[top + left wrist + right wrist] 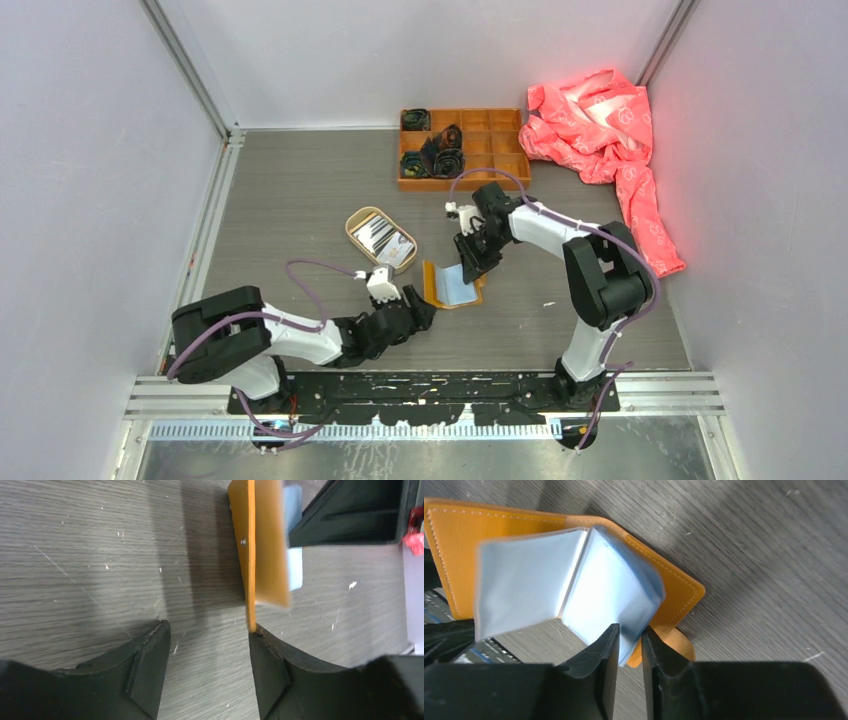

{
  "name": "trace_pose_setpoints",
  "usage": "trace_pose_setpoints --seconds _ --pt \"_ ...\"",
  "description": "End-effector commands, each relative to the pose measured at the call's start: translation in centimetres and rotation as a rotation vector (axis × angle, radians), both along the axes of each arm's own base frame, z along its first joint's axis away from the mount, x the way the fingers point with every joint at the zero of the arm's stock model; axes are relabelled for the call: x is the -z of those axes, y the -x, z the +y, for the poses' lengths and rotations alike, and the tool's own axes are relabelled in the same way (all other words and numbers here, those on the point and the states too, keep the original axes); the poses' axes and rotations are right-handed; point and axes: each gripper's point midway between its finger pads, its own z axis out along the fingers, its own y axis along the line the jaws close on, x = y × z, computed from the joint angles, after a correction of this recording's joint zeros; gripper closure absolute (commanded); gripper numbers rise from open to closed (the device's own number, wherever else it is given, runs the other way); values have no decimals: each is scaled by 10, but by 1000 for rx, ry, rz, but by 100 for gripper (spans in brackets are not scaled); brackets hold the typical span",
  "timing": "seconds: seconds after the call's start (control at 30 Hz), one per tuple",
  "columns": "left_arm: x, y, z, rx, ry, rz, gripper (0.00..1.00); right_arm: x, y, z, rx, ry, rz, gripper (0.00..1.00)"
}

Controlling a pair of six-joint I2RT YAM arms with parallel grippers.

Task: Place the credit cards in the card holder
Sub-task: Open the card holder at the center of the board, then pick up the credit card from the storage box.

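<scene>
Card holder (434, 282) open on tabletop (300, 200), orange flap upright, right claw (630, 630) pinching its pale-blue inner sleeve, left claw (207, 627) spread just beside flap's edge, credit cards (382, 238) in oval tray (352, 222) near holder's far-left side

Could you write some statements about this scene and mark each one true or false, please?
1. The card holder is open. True.
2. The left gripper is clamped on a card. False: its jaws stand apart with nothing between them.
3. A clear sleeve of the card holder sits between the fingers of the right gripper. True.
4. The credit cards are in the orange compartment box. False: they lie in the oval tray.
</scene>
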Motion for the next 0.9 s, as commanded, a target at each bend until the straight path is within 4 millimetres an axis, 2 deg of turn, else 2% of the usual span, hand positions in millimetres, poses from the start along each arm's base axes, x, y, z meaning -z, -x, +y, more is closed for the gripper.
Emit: trace_pose_setpoints --seconds 0.0,0.13,0.23,0.3,0.47,0.57,0.7,0.8,0.83,0.87 --pt "-15 11 -3 198 -7 -93 40 -35 -24 -2 -41 41 -206 68" --pt "-38 18 -2 277 54 -149 41 -57 -29 -5 -65 40 -311 59" --pt "-53 26 3 326 73 -187 41 -73 -25 0 -110 -21 -368 58" --pt "-61 29 9 342 70 -203 41 -76 -19 6 -129 -63 -358 59" --pt "-73 31 38 333 -10 -235 41 -63 -9 17 -133 -108 -235 66" --pt "-94 31 61 303 -29 -279 39 -72 -6 23 -153 -151 -229 67" --pt "-118 26 93 257 -84 -321 31 -108 -4 24 -212 -206 -365 67" --pt "-137 18 116 201 -125 -342 26 -146 -5 22 -259 -239 -533 62" --pt "-146 14 121 185 -134 -352 25 -158 -7 21 -276 -247 -595 55" --pt "-152 8 126 171 -153 -361 23 -176 -10 21 -293 -264 -680 43"
